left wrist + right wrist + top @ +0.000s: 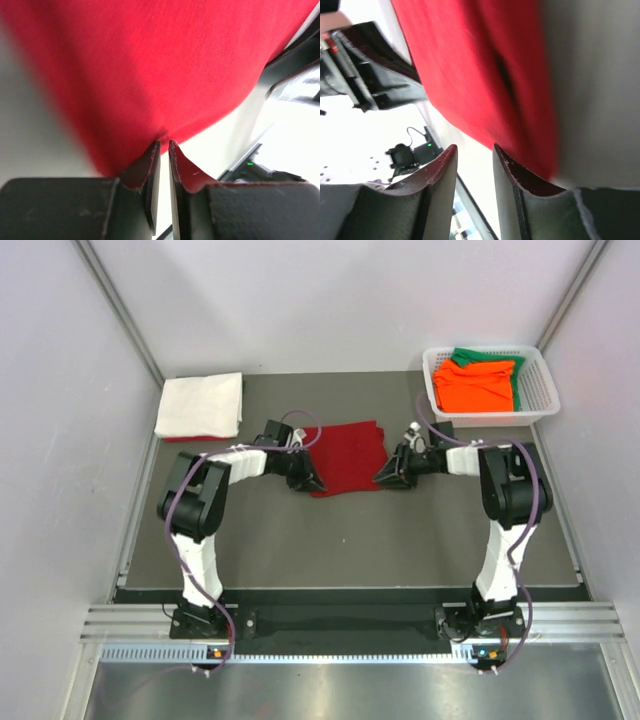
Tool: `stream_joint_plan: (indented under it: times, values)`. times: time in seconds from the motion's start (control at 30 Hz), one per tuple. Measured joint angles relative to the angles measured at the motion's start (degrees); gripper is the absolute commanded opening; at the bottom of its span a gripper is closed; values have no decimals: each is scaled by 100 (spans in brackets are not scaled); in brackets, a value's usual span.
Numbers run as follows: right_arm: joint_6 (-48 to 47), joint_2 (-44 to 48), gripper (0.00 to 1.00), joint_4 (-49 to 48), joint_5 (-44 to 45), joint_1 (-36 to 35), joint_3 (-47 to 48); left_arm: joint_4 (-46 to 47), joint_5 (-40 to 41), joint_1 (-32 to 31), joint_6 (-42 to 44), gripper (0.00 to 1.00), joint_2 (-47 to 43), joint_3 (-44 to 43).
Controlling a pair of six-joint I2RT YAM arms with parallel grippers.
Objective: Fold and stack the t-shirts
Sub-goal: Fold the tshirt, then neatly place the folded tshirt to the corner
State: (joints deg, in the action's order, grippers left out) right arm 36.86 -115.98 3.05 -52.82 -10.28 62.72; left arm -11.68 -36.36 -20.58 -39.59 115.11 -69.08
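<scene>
1. The dark red t-shirt lies flat at the middle of the counter, folded into a rough rectangle.
2. The left tool is down at the shirt's near left corner, pointing in toward the cloth.
3. In the left wrist view its 2 fingers stand almost together, with only a thin slit of light between them.
4. The red hem meets those fingertips. I cannot tell whether any cloth is pinched there.
5. The right tool is at the shirt's near right corner, facing the left tool across the cloth.
6. In the right wrist view this tool is released. Its 2 fingers stand apart with a clear gap and nothing in it.
7. There the red cloth lies just beyond the tips and beside 1 finger, not between the 2.
8. A white t-shirt lies folded at the far left corner of the counter, well apart from both tools.
9. A white lattice basket stands at the far right corner of the counter.
10. The basket holds an orange t-shirt lying on a green t-shirt, both apart from the right tool.
</scene>
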Motion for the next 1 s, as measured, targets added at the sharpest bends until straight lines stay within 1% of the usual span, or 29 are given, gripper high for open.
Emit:
stream_joint_plan:
  times: [0.07, 0.1, 0.17, 0.27, 0.33, 0.37, 0.4, 0.43, 0.5, 0.57, 0.6, 0.67, 0.7, 0.8, 0.93, 1.0]
  values:
    - [-278, 243, 40, 219, 140, 199, -140, -256, 256, 90, 291, 20, -428, 212]
    - [-463, 415, 43, 442, 247, 280, -201, -446, 391, 127, 424, 20, -713, 348]
    - [-798, 807, 45, 898, 546, 385, -282, -796, 621, 184, 612, 24, -1300, 535]
    - [-1268, 1596, 47, 1556, 953, 389, -321, -1202, 981, 199, 758, 28, -2413, 717]
    - [-1517, 2120, 51, 1814, 1213, 306, -323, -1290, 1213, 205, 715, 30, -3136, 848]
    - [-1637, 2358, 55, 1904, 1368, 225, -323, -1287, 1335, 212, 634, 32, -3477, 938]
    - [-1716, 2544, 64, 1937, 1491, 122, -323, -1287, 1497, 223, 520, 32, -3783, 1054]
    - [-1823, 2756, 70, 1952, 1716, -39, -339, -1325, 1679, 238, 343, 33, -4107, 1193]
    - [-2092, 3117, 80, 1950, 2227, -568, -348, -1438, 2037, 293, 50, 33, -4459, 1366]
    - [-2439, 3357, 84, 1893, 2822, -1283, -350, -1648, 2411, 345, -264, 33, -4649, 1449]
    - [-2583, 3423, 90, 1867, 3045, -1576, -352, -1808, 2621, 378, -446, 34, -4695, 1458]
    - [-3036, 3530, 94, 1703, 3620, -2229, -437, -2061, 2927, 426, -739, 34, -4712, 1456]
    - [-3296, 3560, 100, 1606, 3884, -2564, -509, -2218, 3073, 466, -883, 34, -4712, 1456]
    - [-4284, 3571, 100, 1209, 4782, -3423, -826, -2811, 3456, 603, -1353, 34, -4712, 1405]
    - [-6290, 3504, 100, 284, 5814, -4627, -1650, -3303, 3639, 844, -1757, 34, -4736, 1290]
    - [-7152, 3265, 100, -109, 6188, -4983, -1895, -3486, 3713, 962, -1917, 34, -4874, 1283]
